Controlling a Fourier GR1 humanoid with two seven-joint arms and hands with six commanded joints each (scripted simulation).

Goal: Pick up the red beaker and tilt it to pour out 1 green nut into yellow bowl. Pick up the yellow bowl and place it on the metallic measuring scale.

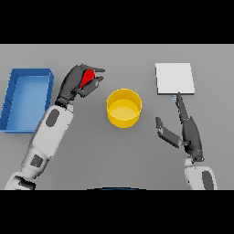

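I see the grey worktop with no writing I can read on anything. A blue tray lies off to the outer side of my left hand. The metallic measuring scale, a pale square plate, sits just beyond my right hand's straight fingers, whose tips nearly reach its near edge; that hand is relaxed, thumb spread. The yellow bowl stands upright between both hands, mouth up. My left fingers curl round the red beaker, mostly hidden; I cannot tell its axis.
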